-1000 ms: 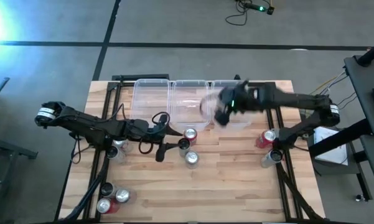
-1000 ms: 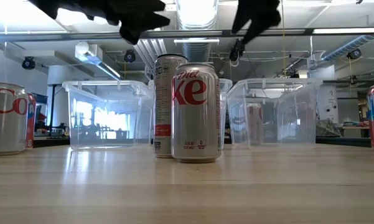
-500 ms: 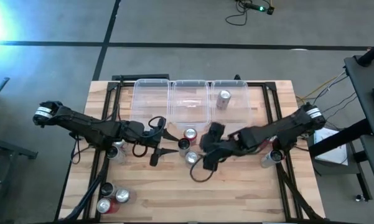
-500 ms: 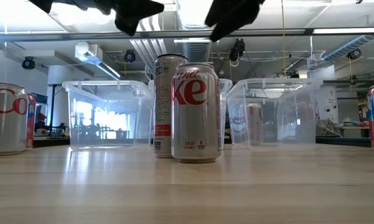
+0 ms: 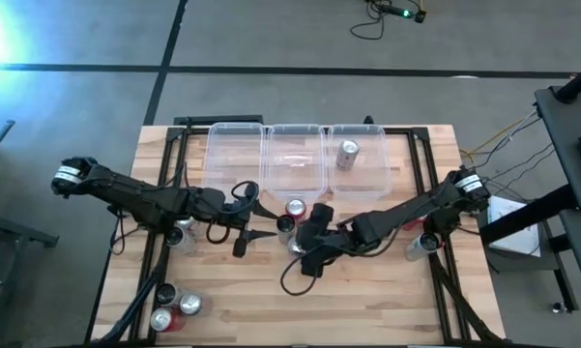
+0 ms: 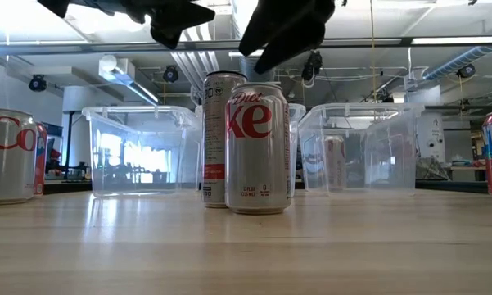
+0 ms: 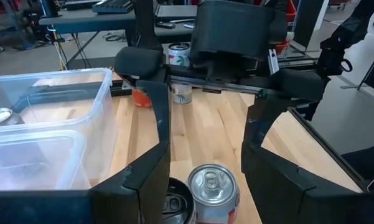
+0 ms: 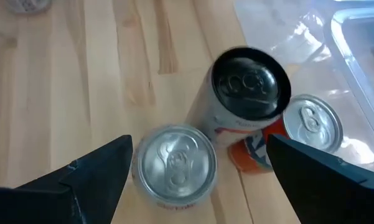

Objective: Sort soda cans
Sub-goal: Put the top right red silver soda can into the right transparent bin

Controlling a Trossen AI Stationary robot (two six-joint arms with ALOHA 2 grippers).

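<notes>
Three soda cans stand close together at the table's middle: a silver one (image 6: 258, 147) (image 8: 174, 163), a taller black one (image 6: 221, 139) (image 8: 249, 81) and a red one (image 5: 296, 208) (image 8: 311, 127). My right gripper (image 5: 305, 248) (image 8: 199, 180) hangs open just above them, one finger on each side of the silver can's top, clear of it. My left gripper (image 5: 256, 220) (image 7: 199, 163) is open, level, a little to the left of the cluster and above can height. Another silver can (image 5: 347, 153) stands in the right-hand bin.
Three clear bins (image 5: 235, 145) line the far edge. More cans stand at the right (image 5: 425, 244), under the left arm (image 5: 179, 235) and at the near left corner (image 5: 164, 295). Bare wood lies near the front edge (image 5: 309, 309).
My right gripper has swung from over the far bins toward the near edge and the table's left, sinking and tipping downward, and now hangs over the middle cluster of cans. Its fingers stay apart. The cans have not moved.
</notes>
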